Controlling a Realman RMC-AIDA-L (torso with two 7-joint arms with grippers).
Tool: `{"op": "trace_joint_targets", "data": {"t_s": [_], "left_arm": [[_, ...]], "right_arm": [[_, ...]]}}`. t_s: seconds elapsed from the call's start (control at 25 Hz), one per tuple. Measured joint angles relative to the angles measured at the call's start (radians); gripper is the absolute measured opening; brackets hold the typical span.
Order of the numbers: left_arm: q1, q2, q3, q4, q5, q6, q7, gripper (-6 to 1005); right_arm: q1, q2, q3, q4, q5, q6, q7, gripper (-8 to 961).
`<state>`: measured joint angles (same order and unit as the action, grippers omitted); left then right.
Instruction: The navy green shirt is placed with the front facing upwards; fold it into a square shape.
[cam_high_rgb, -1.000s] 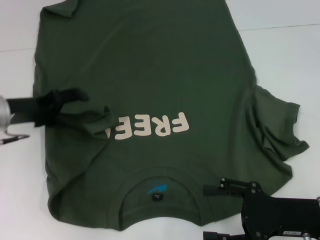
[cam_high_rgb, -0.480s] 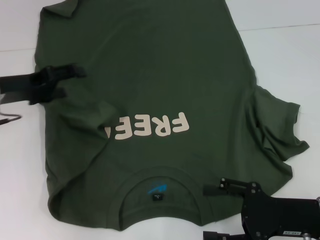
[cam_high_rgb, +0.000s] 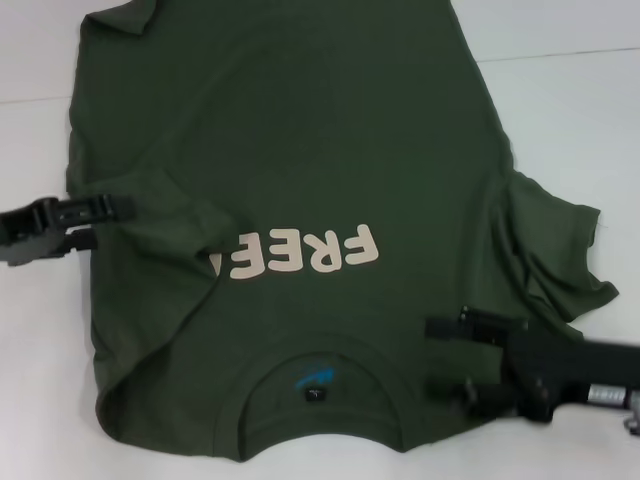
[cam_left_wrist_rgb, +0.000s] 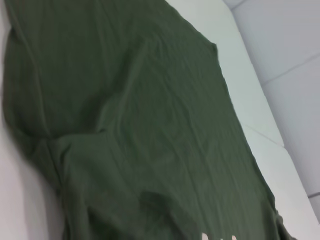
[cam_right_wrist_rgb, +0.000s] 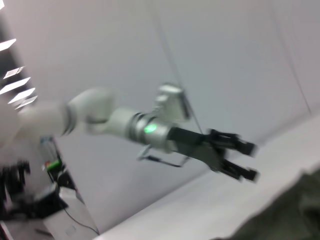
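Head view first: nearest the robot, at about five o'clock, the right gripper (cam_high_rgb: 445, 358) is seen reaching in over the shirt's shoulder, just beside the ribbed collar (cam_high_rgb: 318, 415). Its two black fingers are set apart, one above the other in the picture, with nothing between them; it is judged to be lining up for a grasp of the shoulder or the unfolded sleeve (cam_high_rgb: 555, 255) at three o'clock.

The green shirt (cam_high_rgb: 300, 130) is spread front-up on the white table (cam_high_rgb: 570, 110), collar toward the robot, hem at twelve o'clock. The cream "FREE" print (cam_high_rgb: 300, 253) is read upside down from the robot, and its last character is covered by cloth, since the sleeve side at nine o'clock lies folded inward over the chest. A small blue mark (cam_high_rgb: 312, 377) is visible inside the neck.

At nine o'clock the left gripper (cam_high_rgb: 110, 222) is held at the shirt's edge, fingers parted and empty; the right wrist view shows them spread as well.

The cloth looks soft, matt and limp, with shallow creases running across it in the left wrist view. The outline is roughly rectangular on the folded side and ragged on the other.
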<state>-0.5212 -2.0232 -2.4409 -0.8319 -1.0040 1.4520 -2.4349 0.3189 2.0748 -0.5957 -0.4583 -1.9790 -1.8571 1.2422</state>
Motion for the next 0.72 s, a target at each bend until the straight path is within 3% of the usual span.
{"op": "trace_joint_targets", "data": {"t_s": [0.08,0.24,0.4,0.48,0.56,0.64,0.72], "left_arm": [[0.018,-0.007,-0.001,-0.012,-0.009,0.018,0.033,946],[0.047,-0.027,-0.001,-0.026,-0.019,0.088,0.19,946],[0.112,-0.08,-0.001,-0.092,-0.047,0.148,0.446,946],[0.171,-0.112,-0.003,-0.127,-0.101,0.179,0.616,946],[0.219,-0.131,-0.008,-0.134,-0.163,0.202,0.738,946],[0.259,-0.136,-0.012,-0.121,-0.227,0.219,0.847,946],[0.289,-0.137,-0.014,-0.103,-0.279,0.232,0.926,946]], "right_arm": [[0.017,-0.004,0.004,-0.037,0.0,0.011,0.173,882],[0.022,0.001,0.053,-0.055,0.058,-0.02,0.27,882],[0.031,-0.01,0.054,-0.063,0.081,-0.044,0.332,882],[0.032,-0.011,0.045,-0.081,0.074,-0.054,0.339,882],[0.025,-0.006,0.041,-0.111,0.072,-0.06,0.338,882],[0.012,-0.007,0.039,-0.148,0.06,-0.062,0.337,882],[-0.002,-0.021,0.044,-0.189,0.027,-0.061,0.365,882]]}}
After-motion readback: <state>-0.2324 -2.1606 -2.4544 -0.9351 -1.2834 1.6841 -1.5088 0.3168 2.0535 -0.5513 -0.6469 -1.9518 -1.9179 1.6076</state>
